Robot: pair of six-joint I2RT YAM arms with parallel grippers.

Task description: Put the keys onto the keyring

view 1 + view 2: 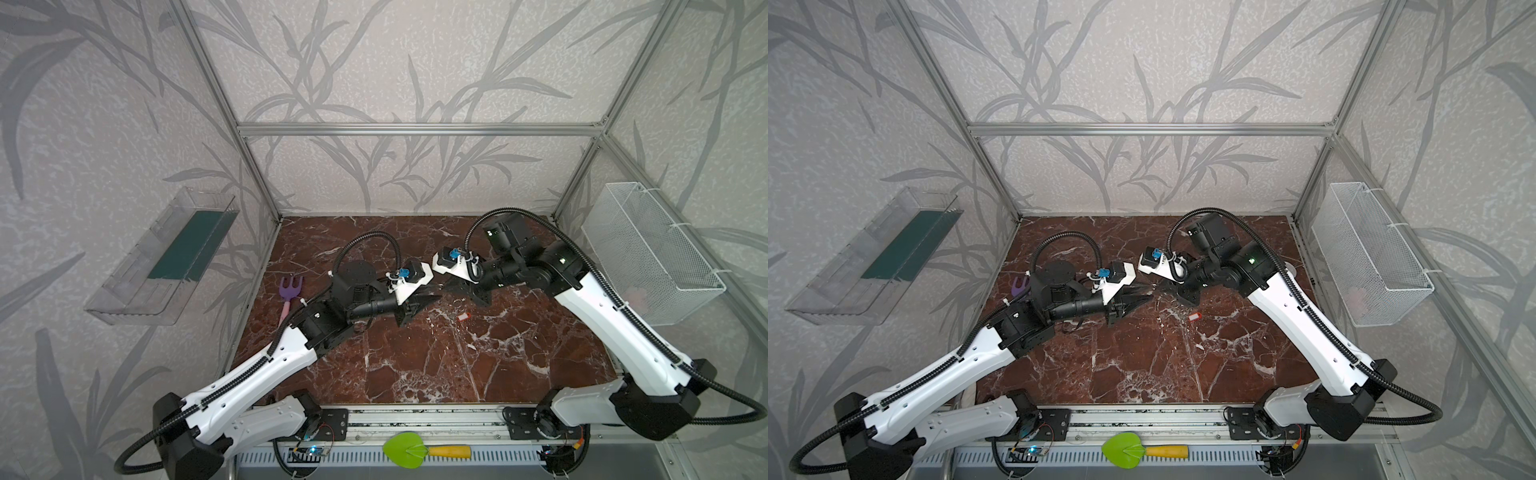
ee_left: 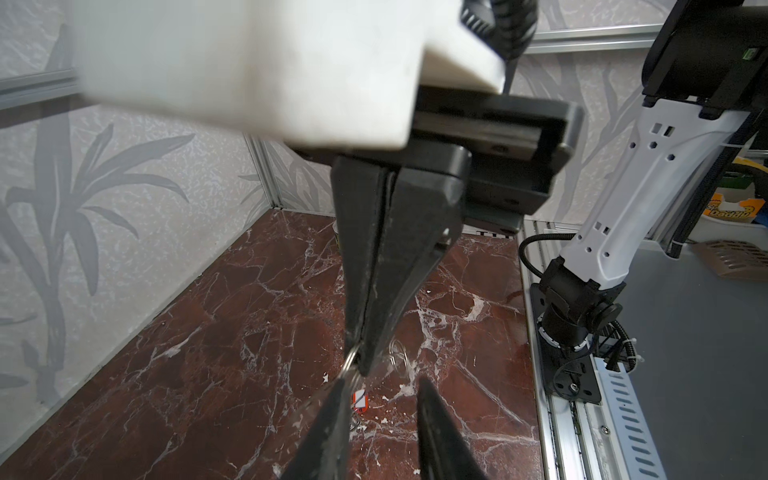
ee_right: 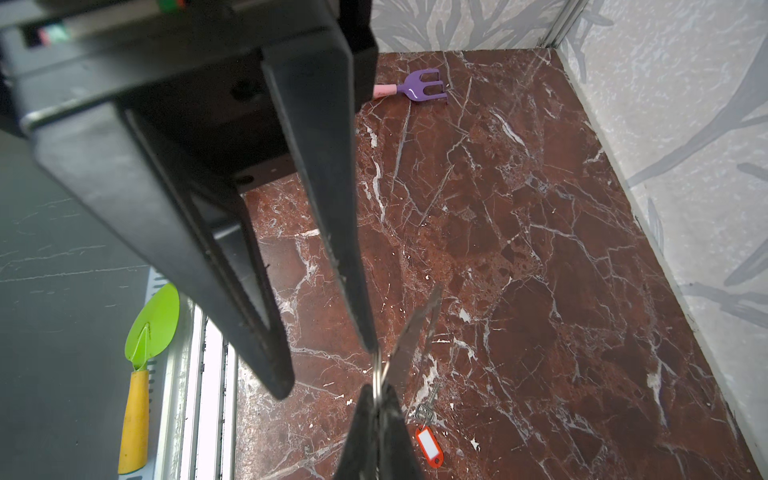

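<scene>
I see right gripper [image 2: 365,357] pinching keyring [image 3: 376,372] above table [image 3: 540,249]; left gripper [image 3: 328,370] jaws narrowly apart, one finger against it; keys [image 3: 429,446] lie loose on table.

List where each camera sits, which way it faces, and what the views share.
Both top views: high above the front rail, looking down at the table; left arm and right arm show.
Left wrist: on the left arm, looking past its open left claw at the right claw.
Right wrist: on the right arm, looking past the right claw, shut on the keyring, at the left claw.
Shared: all four show the keys on the table.
</scene>
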